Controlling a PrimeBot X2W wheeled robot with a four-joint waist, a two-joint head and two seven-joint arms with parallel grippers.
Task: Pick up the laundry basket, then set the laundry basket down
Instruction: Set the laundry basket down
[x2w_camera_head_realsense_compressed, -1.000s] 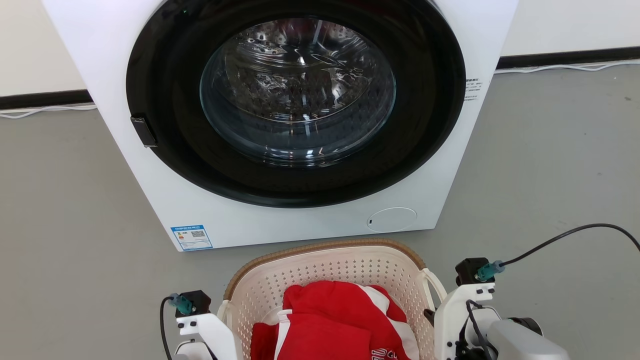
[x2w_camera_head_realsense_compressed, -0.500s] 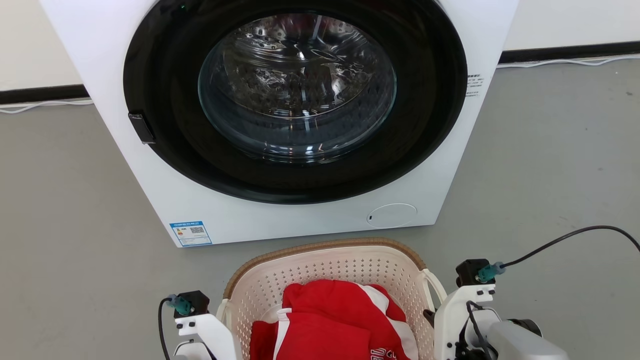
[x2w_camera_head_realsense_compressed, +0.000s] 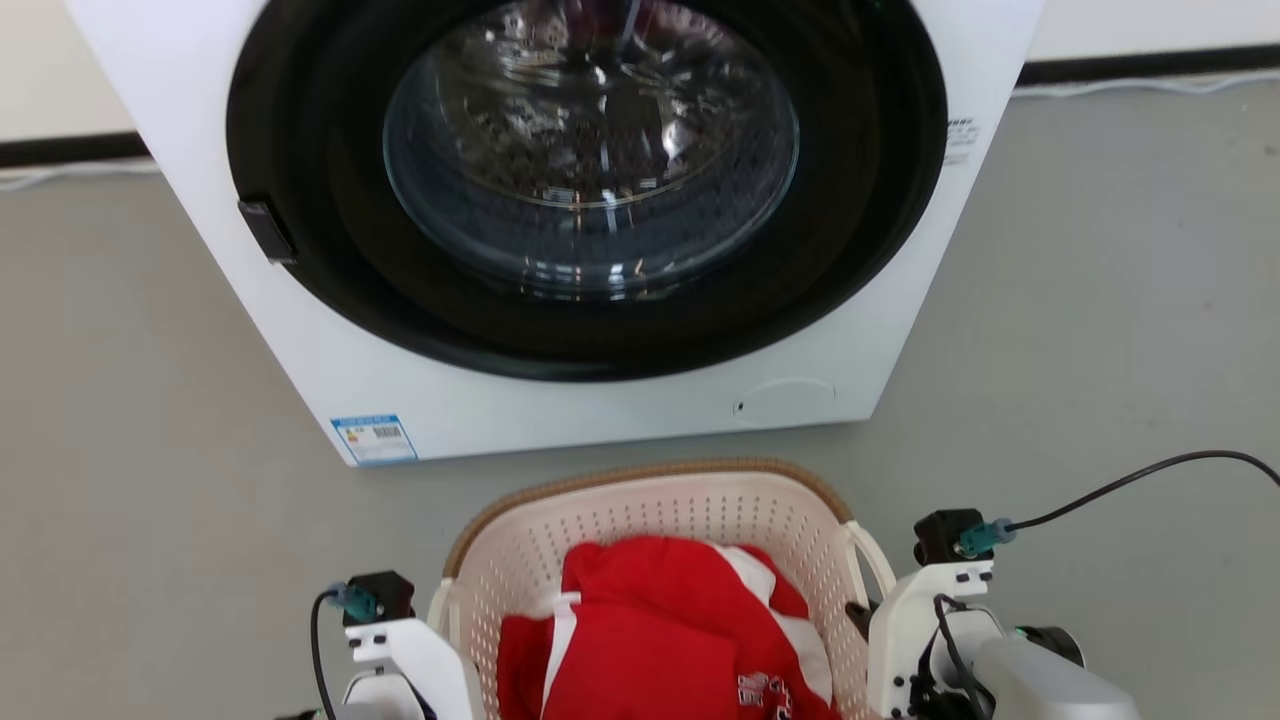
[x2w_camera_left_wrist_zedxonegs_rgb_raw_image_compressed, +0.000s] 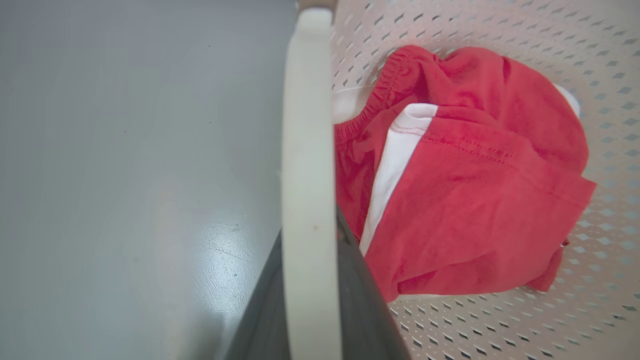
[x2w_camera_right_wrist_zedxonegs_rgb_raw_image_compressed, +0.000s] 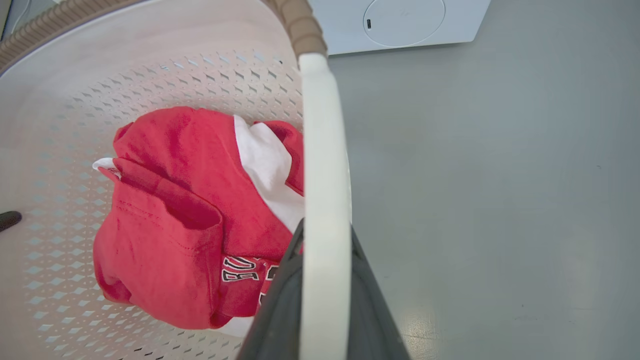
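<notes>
Cradling red garment (x2w_camera_head_realsense_compressed: 655, 640) (white-striped): laundry basket (x2w_camera_head_realsense_compressed: 650, 472)

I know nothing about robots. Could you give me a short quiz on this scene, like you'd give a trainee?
1. What colour, mostly, is the garment in the laundry basket?
2. True or false: the washer door stands open.
3. The left gripper and right gripper each clamp: A) the garment B) a white basket handle C) nothing.
Key: 1 red; 2 false; 3 B.
</notes>
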